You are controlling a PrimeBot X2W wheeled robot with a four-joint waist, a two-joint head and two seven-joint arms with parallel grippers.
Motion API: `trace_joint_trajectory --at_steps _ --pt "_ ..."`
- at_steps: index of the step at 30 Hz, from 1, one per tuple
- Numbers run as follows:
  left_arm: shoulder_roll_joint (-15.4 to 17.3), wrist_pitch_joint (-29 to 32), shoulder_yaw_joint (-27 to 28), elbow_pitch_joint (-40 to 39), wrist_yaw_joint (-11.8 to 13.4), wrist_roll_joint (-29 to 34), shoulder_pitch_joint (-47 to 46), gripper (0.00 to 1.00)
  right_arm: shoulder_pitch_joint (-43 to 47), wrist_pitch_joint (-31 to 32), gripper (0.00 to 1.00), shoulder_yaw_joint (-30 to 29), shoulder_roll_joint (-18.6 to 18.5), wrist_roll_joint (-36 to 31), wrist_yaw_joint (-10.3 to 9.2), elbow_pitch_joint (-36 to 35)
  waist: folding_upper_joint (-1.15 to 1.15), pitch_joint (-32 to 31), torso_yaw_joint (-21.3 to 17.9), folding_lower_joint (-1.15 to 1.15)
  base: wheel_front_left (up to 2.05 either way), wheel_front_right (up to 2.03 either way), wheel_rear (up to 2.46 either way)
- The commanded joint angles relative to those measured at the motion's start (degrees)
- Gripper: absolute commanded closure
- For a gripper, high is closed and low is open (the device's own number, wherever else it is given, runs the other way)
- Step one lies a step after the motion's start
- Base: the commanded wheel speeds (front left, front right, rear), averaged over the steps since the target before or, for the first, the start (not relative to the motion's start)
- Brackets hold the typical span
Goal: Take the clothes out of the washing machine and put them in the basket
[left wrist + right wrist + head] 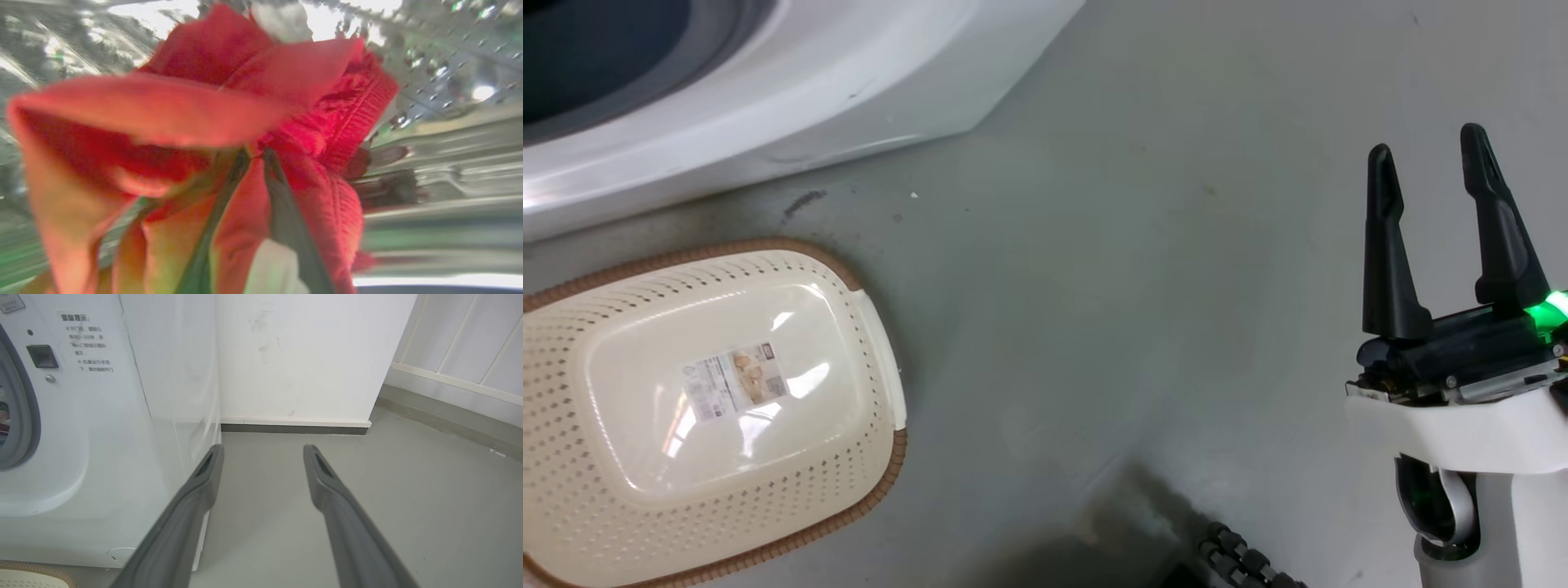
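Observation:
In the left wrist view, a red garment (327,118) of the clothes bunches around my left gripper (256,154), which is shut on it inside the perforated steel drum (449,61). The fabric leaves most of both fingers in view. The washing machine (809,90) fills the head view's upper left, and its front (102,457) stands at the left of the right wrist view. The cream basket (556,384) sits on the floor before it with a paper label on its base and nothing inside; its corner (24,575) peeks in below. My right gripper (1426,140) (263,448) hangs open over bare floor.
Grey floor (1135,286) stretches between the basket and my right arm. A black ribbed cable (1245,559) lies at the bottom edge. A white wall with a dark baseboard (294,428) stands behind the machine, and a panelled wall (461,355) runs along the right.

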Motion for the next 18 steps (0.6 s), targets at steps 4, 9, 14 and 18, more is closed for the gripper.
trace_joint_trajectory --at_steps 4,9,14,18 --pt "-1.20 -7.41 0.02 1.26 0.03 -1.43 3.93 1.00 0.76 -0.12 0.00 -0.24 0.01 -1.02 -0.04 0.96 0.00 -4.69 1.96 -0.01 0.00 0.00 0.00" --pt "-2.15 -17.26 0.56 3.18 0.01 -3.34 8.73 1.00 2.20 -0.12 0.00 -0.01 0.01 -2.34 -0.04 1.64 0.00 -9.41 2.90 -0.01 0.00 0.00 0.00" --pt "-3.54 -26.48 -0.96 3.82 0.00 -5.47 14.13 1.00 3.90 -0.12 0.00 -0.39 0.01 -3.59 -0.04 2.09 0.00 -13.93 4.01 -0.01 0.00 0.00 0.00" --pt "-4.53 -32.84 -2.16 4.07 -0.01 -7.47 18.36 1.00 5.54 -0.12 0.00 -0.63 0.01 -4.82 -0.04 2.42 0.00 -17.30 5.17 -0.01 0.00 0.00 0.00"
